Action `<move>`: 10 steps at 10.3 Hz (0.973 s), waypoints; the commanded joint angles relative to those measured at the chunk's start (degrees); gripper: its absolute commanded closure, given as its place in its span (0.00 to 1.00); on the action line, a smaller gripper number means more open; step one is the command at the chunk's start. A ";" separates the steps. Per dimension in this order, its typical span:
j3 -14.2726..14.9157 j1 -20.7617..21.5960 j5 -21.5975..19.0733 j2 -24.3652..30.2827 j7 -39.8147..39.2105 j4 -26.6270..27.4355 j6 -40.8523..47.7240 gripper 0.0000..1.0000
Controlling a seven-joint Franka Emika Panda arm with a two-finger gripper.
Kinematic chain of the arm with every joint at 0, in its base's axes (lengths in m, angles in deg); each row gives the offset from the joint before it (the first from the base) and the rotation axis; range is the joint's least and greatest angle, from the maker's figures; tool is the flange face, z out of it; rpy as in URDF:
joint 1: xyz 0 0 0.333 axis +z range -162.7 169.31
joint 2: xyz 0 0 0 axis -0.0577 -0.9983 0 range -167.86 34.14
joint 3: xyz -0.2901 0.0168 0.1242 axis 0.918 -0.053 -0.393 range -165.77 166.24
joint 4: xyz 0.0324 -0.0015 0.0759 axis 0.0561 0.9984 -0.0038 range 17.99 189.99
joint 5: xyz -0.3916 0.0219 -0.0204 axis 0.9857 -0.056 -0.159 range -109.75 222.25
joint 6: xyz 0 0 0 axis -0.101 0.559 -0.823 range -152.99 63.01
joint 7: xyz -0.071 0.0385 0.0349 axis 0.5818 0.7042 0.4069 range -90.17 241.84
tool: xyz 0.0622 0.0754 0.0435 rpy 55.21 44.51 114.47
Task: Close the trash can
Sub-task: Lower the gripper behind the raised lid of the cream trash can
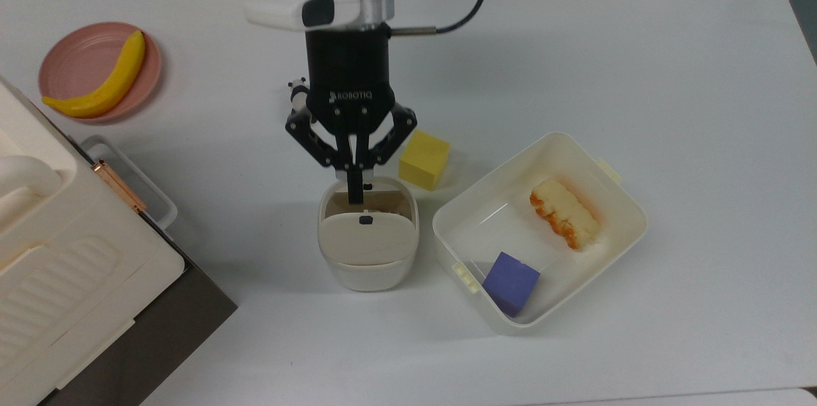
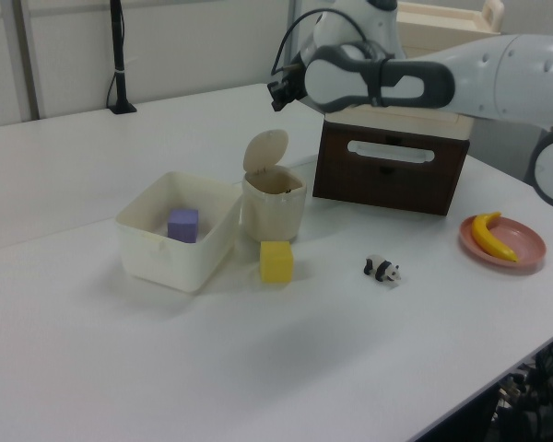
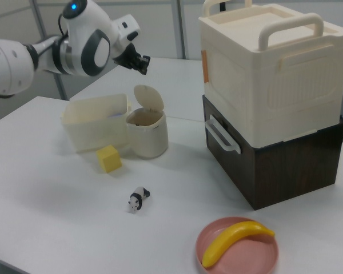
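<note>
The trash can (image 1: 367, 269) is a small cream bin standing mid-table, with its beige lid (image 1: 365, 238) tilted up and the mouth uncovered. The left view shows the trash can (image 2: 274, 210) with the lid (image 2: 265, 150) upright, and the right view shows the trash can (image 3: 147, 134) with its raised lid (image 3: 148, 98). My gripper (image 1: 355, 194) is shut with nothing in it, and in the top view its tips overlap the can's mouth. In the left view the gripper (image 2: 278, 89) hangs above the lid's top edge. In the right view the gripper (image 3: 141, 61) is also above the lid.
A yellow cube (image 1: 424, 159) lies just beside the can. A cream tub (image 1: 613, 189) holds a purple cube (image 1: 510, 283) and a piece of food (image 1: 565, 212). A panda toy (image 2: 382, 269), a pink plate (image 1: 76, 61) with a banana (image 1: 105, 83), and a large cream box (image 1: 57, 265) are also on the table.
</note>
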 commanded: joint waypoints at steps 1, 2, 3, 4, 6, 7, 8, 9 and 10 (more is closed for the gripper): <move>0.18 1.15 1.69 -4.30 -0.80 -1.61 -5.79 1.00; 0.18 1.15 2.05 -4.66 -0.80 -1.61 -5.88 1.00; 0.18 1.06 2.14 -4.49 -0.80 -1.52 -5.80 1.00; 0.26 1.06 2.23 -4.57 -0.80 -1.52 -5.80 1.00; 0.27 1.06 3.19 -4.40 -0.80 -1.34 -5.36 1.00; 0.44 1.06 4.59 -4.14 -0.80 -1.00 -4.92 1.00; 0.44 0.89 6.08 -3.78 -0.80 -0.91 -1.44 1.00; 0.44 0.71 6.36 -3.61 -1.06 -0.99 1.99 1.00; 0.44 0.71 6.27 -3.43 -1.33 -0.82 2.72 1.00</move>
